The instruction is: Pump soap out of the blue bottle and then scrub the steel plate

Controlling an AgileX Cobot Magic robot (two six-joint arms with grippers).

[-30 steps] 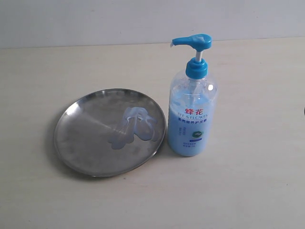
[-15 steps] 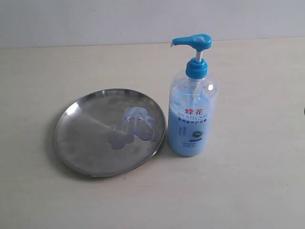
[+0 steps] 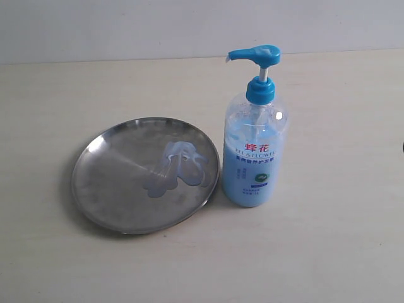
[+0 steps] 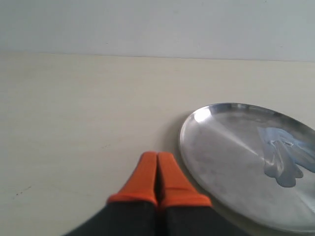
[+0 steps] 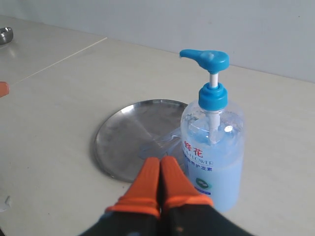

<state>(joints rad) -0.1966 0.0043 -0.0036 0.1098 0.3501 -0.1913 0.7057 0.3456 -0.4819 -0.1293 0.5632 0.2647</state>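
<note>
I count one steel plate (image 3: 95, 208), one blue bottle (image 3: 254, 158) and one smear of soap (image 3: 177, 167), with two claws of mine. The plate lies flat on the pale table (image 3: 328, 252). The bottle stands upright just beside the plate's right rim as the exterior view has it, its pump head raised and its spout turned toward the plate's side. The soap sits on the plate, a pale blue glossy streak on the half nearer the bottle.

My left claw (image 4: 157, 162) has its orange fingers pressed together on nothing, held back from the plate. My right claw (image 5: 160, 164) is pressed together too, and empty. It is held back, well away from the bottle, and the bottle hides part of the plate's rim from that wrist.

A plain light wall (image 3: 189, 28) runs behind the table
</note>
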